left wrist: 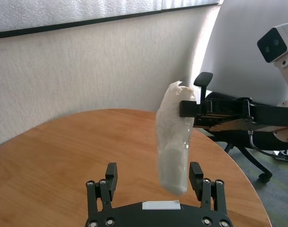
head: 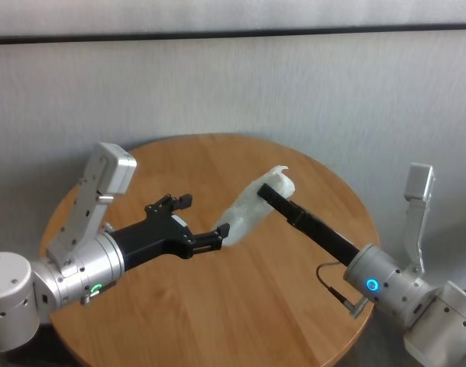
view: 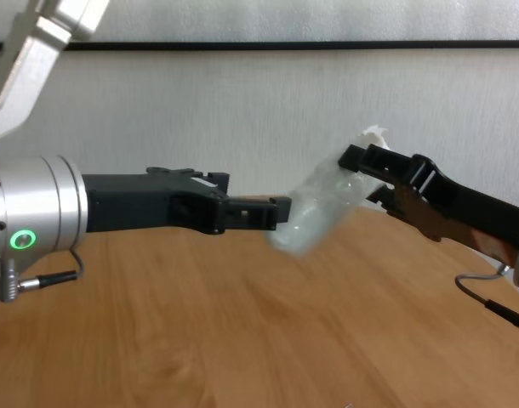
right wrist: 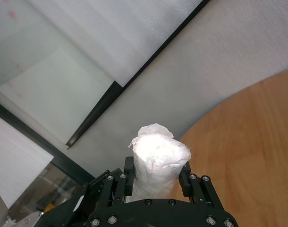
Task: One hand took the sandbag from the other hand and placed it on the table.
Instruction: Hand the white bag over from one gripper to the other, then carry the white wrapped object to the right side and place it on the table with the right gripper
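The right hand (head: pixel 273 192) is clamped on the upper end of the sandbag (head: pixel 252 210), holding it tilted above the middle of the bench (head: pixel 241 306) (clear of the wood). The left hand (head: pixel 202 222) stands wide, fingers either side of the bag's lower end.

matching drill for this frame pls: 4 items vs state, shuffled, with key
Items:
1. left gripper
2. right gripper
3. sandbag
4. table

States:
A. shut on the bag's upper end
B. in the air, tilted, lower end between open fingers
C. fingers spread, gripping nothing
D. round, light-brown wood, below both arms

Pairs: 1-C, 2-A, 3-B, 4-D
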Robot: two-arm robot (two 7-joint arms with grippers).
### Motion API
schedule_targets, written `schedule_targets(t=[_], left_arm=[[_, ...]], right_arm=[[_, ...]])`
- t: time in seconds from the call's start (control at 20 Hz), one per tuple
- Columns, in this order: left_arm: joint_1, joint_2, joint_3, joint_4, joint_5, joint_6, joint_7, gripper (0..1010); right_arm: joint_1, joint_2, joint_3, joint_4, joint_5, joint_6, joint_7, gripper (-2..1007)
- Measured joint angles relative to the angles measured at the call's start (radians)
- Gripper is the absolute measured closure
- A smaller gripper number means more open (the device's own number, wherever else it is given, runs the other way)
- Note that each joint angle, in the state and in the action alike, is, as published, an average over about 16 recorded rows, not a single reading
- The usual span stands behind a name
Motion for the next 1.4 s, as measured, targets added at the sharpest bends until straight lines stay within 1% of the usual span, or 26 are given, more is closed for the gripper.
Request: schedule_targets(t=[0.25, 0.45, 0.9, 1.4], left_arm=[[0.01, -0.009, -0.017, 0.001, 0.0, -0.005, 0.022, 8], [0.017, -0.017, -0.03, 0.002, 0.005, -0.004, 0.043, 8], [0.031, -0.038, -0.057, 0.004, 0.036, 0.012, 0.098, 8], [0.049, -0.066, -0.094, 0.002, 0.072, 0.034, 0.152, 8]], right_arm=[[-0.007, 0.001, 0.014, 0.005, -0.011, -0.007, -0.005, 461], [-0.013, 0.002, 0.026, 0.006, -0.019, -0.013, -0.008, 461], [-0.029, 0.003, 0.049, -0.002, -0.035, -0.019, -0.013, 461], [-0.041, 0.004, 0.066, -0.013, -0.044, -0.021, -0.017, 461]])
